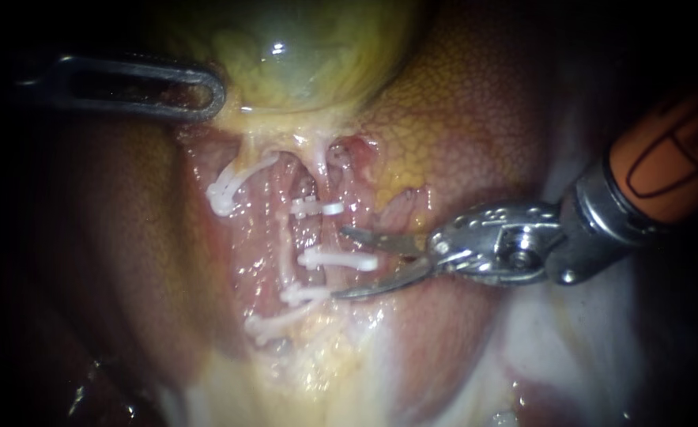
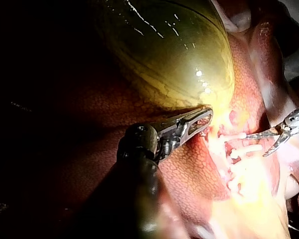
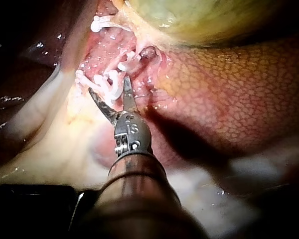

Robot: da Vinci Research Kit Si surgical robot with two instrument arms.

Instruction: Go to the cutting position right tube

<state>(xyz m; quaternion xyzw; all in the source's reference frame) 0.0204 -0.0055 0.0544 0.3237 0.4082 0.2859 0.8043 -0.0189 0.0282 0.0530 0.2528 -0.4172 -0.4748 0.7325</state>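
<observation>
Right instrument (image 1: 341, 262) pincer wide, straddling a clip (image 1: 337, 258) on the right tube (image 1: 318, 234); left instrument (image 1: 139, 87) at 10 o'clock, grip unclear.

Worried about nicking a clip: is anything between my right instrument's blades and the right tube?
Yes. The middle white plastic clip on the pale pink right tube juts into the gap between the silver right instrument's open blades, ahead of the tube. Nothing else visible intervenes.
</observation>
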